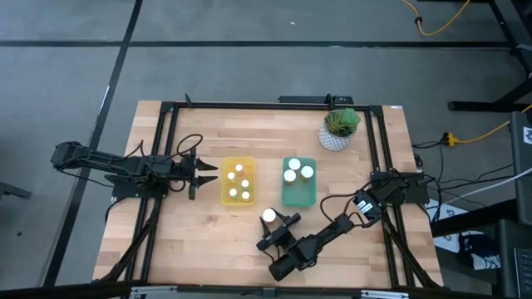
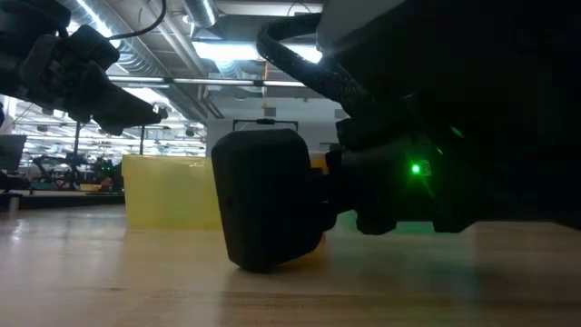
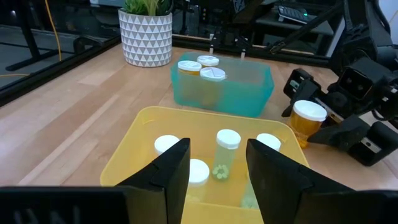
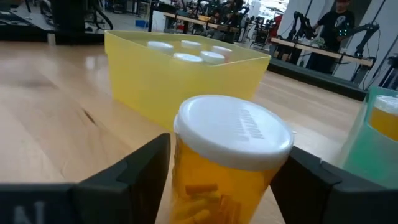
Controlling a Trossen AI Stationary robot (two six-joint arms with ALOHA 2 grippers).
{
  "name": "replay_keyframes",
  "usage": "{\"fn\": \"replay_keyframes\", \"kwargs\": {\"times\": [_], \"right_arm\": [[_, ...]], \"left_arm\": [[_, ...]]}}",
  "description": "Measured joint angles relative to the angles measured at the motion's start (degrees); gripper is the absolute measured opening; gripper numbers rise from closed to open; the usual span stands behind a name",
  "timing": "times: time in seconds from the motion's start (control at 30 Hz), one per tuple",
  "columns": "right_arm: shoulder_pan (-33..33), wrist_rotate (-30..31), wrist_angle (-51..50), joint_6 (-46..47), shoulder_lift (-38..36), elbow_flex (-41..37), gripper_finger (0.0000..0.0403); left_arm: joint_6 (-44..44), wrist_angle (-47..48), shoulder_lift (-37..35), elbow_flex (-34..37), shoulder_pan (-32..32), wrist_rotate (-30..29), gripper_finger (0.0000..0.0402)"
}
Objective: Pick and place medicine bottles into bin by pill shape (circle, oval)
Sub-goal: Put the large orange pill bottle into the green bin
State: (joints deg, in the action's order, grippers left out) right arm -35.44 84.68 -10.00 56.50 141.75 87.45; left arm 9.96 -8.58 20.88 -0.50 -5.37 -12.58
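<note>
An orange-bodied medicine bottle with a white cap point(image 4: 231, 132) stands upright on the wood table near its middle, also seen in the high view point(image 1: 268, 216). My right gripper point(image 1: 278, 228) is low over the table and shut on it. The yellow bin point(image 1: 225, 196) holds several white-capped bottles. The green bin point(image 1: 299, 197) to its right holds a few more point(image 3: 208, 65). My left gripper point(image 1: 209, 174) is open and empty, hovering just left of the yellow bin. My right gripper pinches the orange bottle's body point(image 4: 186, 186) just under the cap, one finger point(image 4: 140, 171) on each side. The fingers come in level from the table's near right. The bottle is upright; its base point(image 3: 303, 143) looks to be on the table.
A white patterned pot with a green plant point(image 1: 339, 129) stands at the far right of the table. A black frame point(image 1: 166, 124) runs along the table's edges. Bare wood lies in front of the two bins and to the left of the right gripper.
</note>
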Motion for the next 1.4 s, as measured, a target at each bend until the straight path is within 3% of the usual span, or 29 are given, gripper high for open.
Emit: {"fn": "replay_keyframes", "kwargs": {"times": [0.37, 0.73, 1.4], "right_arm": [[0.0, -0.16, -0.07, 0.07, 0.0, 0.05, 0.0256], [0.0, 2.21, 0.02, 1.5, 0.02, 0.07, 0.0322], [-0.59, 5.31, 5.28, -9.12, -0.04, 0.28, 0.0324]], "left_arm": [[0.0, 0.0, 0.0, -0.02, -0.02, 0.02, 0.015], [0.0, 0.0, 0.0, -0.01, -0.01, 0.01, 0.015], [0.0, 0.0, 0.0, 0.0, 0.0, 0.01, 0.015]]}}
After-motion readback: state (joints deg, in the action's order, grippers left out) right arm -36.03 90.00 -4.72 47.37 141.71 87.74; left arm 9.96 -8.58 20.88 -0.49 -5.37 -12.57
